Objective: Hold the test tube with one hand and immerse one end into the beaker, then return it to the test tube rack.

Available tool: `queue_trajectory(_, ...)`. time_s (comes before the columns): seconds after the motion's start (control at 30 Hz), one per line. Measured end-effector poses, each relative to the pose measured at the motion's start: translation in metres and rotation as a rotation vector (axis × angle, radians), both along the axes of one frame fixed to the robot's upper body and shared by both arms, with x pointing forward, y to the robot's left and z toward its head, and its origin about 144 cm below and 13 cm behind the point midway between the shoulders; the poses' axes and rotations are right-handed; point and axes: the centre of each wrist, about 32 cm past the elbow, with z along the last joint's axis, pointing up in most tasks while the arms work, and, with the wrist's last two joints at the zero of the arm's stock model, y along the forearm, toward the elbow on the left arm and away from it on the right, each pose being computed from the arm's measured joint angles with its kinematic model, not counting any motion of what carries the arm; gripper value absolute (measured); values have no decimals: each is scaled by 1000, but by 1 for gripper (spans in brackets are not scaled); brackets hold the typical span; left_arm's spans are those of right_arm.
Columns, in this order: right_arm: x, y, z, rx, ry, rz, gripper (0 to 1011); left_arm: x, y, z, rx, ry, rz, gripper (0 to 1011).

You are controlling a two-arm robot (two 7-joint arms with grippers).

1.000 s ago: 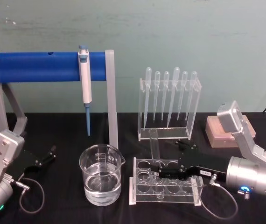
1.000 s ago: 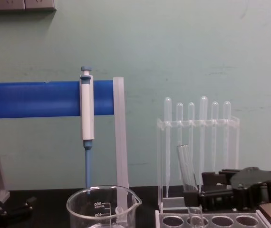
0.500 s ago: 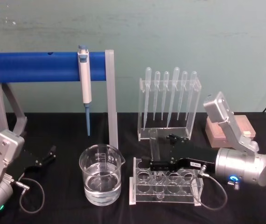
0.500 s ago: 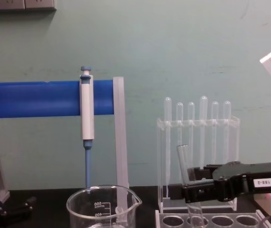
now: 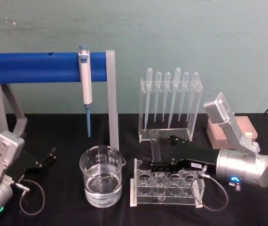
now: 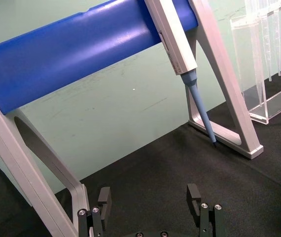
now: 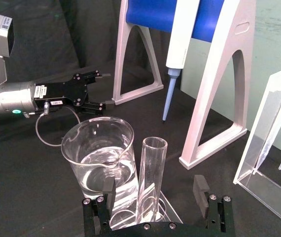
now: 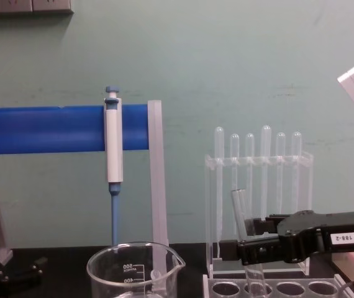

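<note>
The test tube (image 5: 154,145) stands slightly tilted in a clear rack (image 5: 190,200), right of the beaker (image 5: 101,178), which holds water. My right gripper (image 5: 160,152) reaches in from the right and straddles the tube above the rack. In the right wrist view this gripper (image 7: 154,190) is open, and the tube (image 7: 149,177) rises between its fingers (image 7: 199,186), closer to one of them. From the chest, the tube (image 8: 241,214) leans just above the gripper (image 8: 250,239). My left gripper (image 5: 49,155) rests open on the table at the far left; its wrist view shows the gap (image 6: 149,196) empty.
A blue-barred stand (image 5: 49,67) with a hanging pipettor (image 5: 85,84) rises behind the beaker. A clear holder (image 5: 170,106) with several plastic pipettes stands behind the rack. A pinkish block (image 5: 232,132) lies at the right rear.
My right gripper moved left to straddle the tube's middle, then held still. The tube, the beaker and the left arm stayed put.
</note>
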Motion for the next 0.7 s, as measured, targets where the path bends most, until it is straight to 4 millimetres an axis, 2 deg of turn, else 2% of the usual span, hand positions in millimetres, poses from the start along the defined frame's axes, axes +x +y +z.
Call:
queue_trajectory(0.37, 0, 0, 0, 2, -1, -1, 1002, 0, 0, 0, 0, 0, 0, 1000)
queue_trajectory(0.63, 0, -1, 0, 3, -1, -1, 838, 0, 0, 0, 0, 0, 0, 1000)
queue_trajectory(0.7, -1, -1, 0, 3, -1, -2, 761, 0, 0, 0, 0, 0, 0, 1000)
